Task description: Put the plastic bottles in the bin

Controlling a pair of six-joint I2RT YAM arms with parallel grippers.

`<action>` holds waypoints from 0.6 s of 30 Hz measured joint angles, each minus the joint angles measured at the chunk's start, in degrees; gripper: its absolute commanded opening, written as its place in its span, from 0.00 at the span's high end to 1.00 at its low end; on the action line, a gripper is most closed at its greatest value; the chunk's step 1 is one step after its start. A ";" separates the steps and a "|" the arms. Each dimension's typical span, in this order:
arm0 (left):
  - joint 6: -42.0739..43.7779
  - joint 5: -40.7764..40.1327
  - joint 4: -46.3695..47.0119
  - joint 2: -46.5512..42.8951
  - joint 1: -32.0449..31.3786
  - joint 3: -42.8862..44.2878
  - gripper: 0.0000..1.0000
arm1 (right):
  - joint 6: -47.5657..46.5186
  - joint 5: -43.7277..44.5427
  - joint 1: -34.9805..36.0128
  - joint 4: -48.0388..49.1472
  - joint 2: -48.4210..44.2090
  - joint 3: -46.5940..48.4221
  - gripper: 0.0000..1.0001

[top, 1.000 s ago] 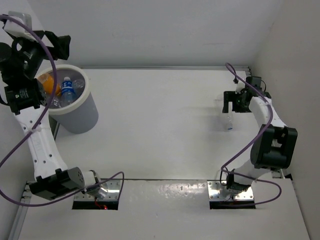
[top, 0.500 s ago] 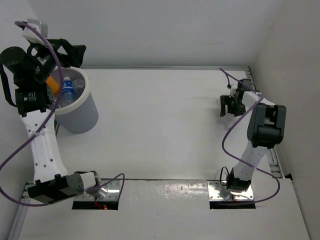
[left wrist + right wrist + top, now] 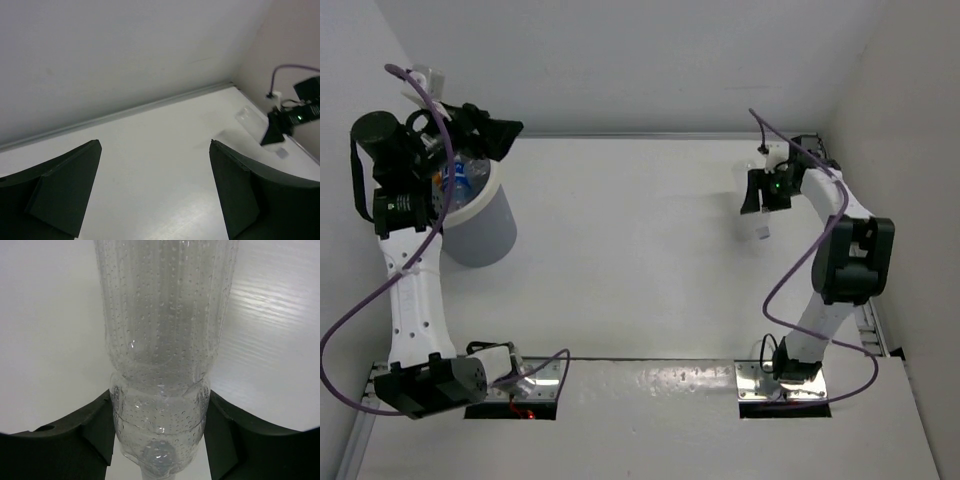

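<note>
A clear plastic bottle (image 3: 160, 340), beaded with droplets, sits between the fingers of my right gripper (image 3: 157, 435), which is shut on its shoulder, near the neck. From above, that right gripper (image 3: 765, 192) is at the far right of the table with the bottle (image 3: 760, 228) sticking out below it. The grey bin (image 3: 480, 238) with a white rim stands at the far left. A blue-labelled bottle (image 3: 455, 182), a clear bottle and a bit of something orange show inside it, and the rest of its inside is hidden by my left arm. My left gripper (image 3: 495, 135) hovers open and empty above the bin's far edge, its fingers (image 3: 65, 190) spread wide.
A white back wall and a right side wall (image 3: 910, 120) close in the table. A metal rail (image 3: 150, 105) runs along the table's far edge. Purple cables loop off both arms. In the left wrist view the right gripper (image 3: 295, 117) shows far off.
My right gripper closed on the clear bottle and shifted it left, off its earlier spot on the table. My left gripper swung rightward across the top of the bin, staying open.
</note>
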 measured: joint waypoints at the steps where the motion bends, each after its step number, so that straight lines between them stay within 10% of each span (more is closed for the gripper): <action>1: -1.25 1.36 0.68 -0.72 -0.70 -1.60 0.04 | 0.66 -3.04 0.17 -0.94 -2.05 0.28 0.95; 11: -24.22 10.73 17.57 -4.00 -14.19 -13.09 0.00 | 8.94 -23.30 26.36 7.23 -30.29 3.30 1.00; 18: -30.14 11.91 22.18 -1.40 -26.67 -10.25 0.00 | 13.64 -26.05 34.97 10.62 -30.91 8.44 1.00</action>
